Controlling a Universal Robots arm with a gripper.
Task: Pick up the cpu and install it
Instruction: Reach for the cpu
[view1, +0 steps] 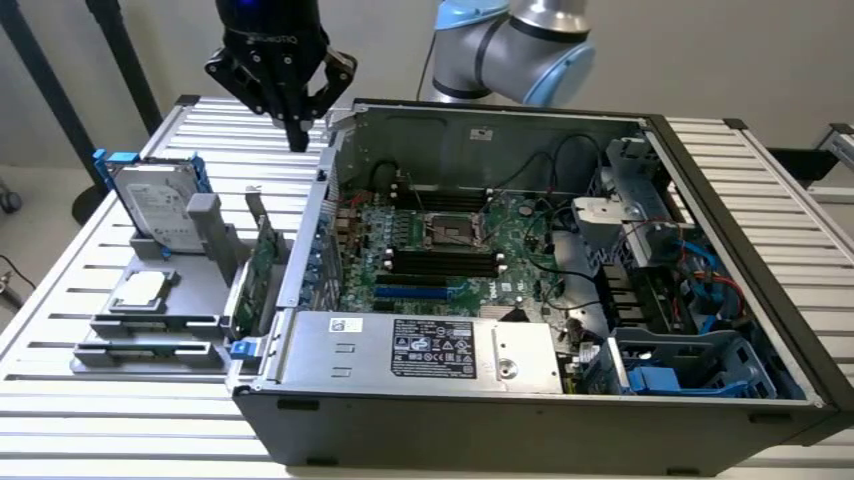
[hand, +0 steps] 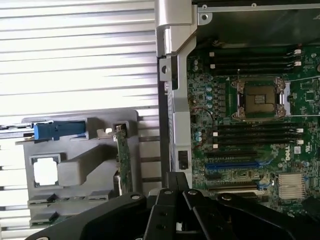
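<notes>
Black gripper (view1: 296, 138), tips together and empty, hovers well apart from shiny square cpu (view1: 142, 290).

Shiny silver cpu (view1: 140, 291), green circuit card (view1: 267, 264), blue brackets (view1: 112, 161), grey holder (view1: 204, 222).

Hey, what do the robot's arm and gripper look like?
The arm is rounded silver-grey metal with pale blue joint caps. The gripper is black, with pale lettering across its body, a blue glow just above it, and jaws built from angular linked bars.
</notes>
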